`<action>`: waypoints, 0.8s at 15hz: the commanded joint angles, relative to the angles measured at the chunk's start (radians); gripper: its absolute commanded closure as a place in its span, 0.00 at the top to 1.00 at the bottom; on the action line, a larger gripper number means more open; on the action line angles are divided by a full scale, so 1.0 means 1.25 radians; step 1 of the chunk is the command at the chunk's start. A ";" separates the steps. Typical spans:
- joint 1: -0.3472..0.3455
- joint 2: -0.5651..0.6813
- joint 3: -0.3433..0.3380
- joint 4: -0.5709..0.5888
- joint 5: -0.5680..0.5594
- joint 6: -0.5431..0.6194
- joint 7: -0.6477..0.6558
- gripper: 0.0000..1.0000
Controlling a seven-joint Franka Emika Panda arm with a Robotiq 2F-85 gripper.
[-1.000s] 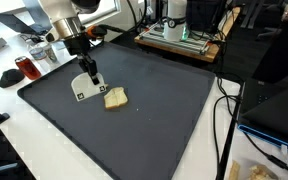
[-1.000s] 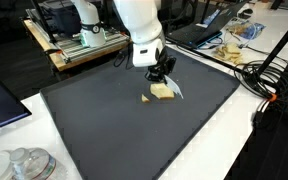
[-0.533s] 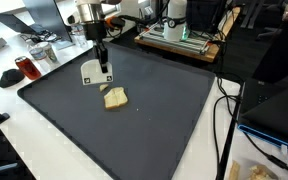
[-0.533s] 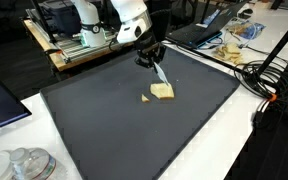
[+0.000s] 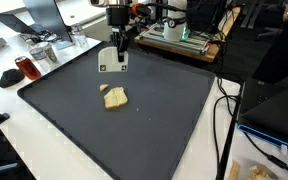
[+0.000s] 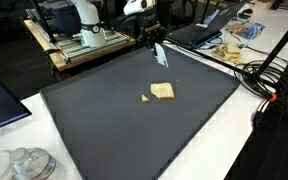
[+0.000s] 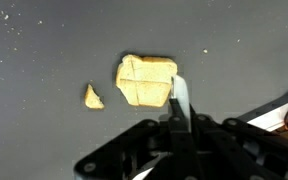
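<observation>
1. At the far left in an exterior view, a red cup point(image 5: 24, 68) stands on the white table point(image 5: 9, 135). It sits just outside the left border of the dark mat point(image 5: 154, 130).
2. Next comes the gripper point(image 5: 118, 50), raised over the far-left part of the mat and close to the mat's far edge. Its fingers are pressed together on a white flat tool point(image 5: 111, 63), which hangs below them with its broad face to the camera and its lower edge off the mat. In the wrist view the tool point(image 7: 181, 100) shows only as a thin pale blade, seen edge-on, pinched in the gripper point(image 7: 176, 120).
3. Nearer the camera than the tool, the bread piece point(image 5: 115, 97) lies flat on the mat, well apart from the tool. A small crumb point(image 5: 106, 88) lies just beside its left corner. The wrist view shows a narrow strip of mat between the crumb point(image 7: 93, 96) and the bread piece point(image 7: 144, 80), so the two are not touching.
4. To the right of the bread piece, a wide stretch of dark mat runs to the mat's right and near edges (by far the largest open area).
5. Past the right edge, black cables point(image 5: 224, 110) trail over the table.
</observation>
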 commanded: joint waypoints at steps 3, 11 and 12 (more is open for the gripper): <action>0.037 -0.086 -0.028 0.004 -0.311 -0.128 0.223 0.01; 0.064 -0.049 0.020 0.165 -0.408 -0.367 0.199 0.01; 0.068 -0.034 0.022 0.183 -0.409 -0.382 0.187 0.01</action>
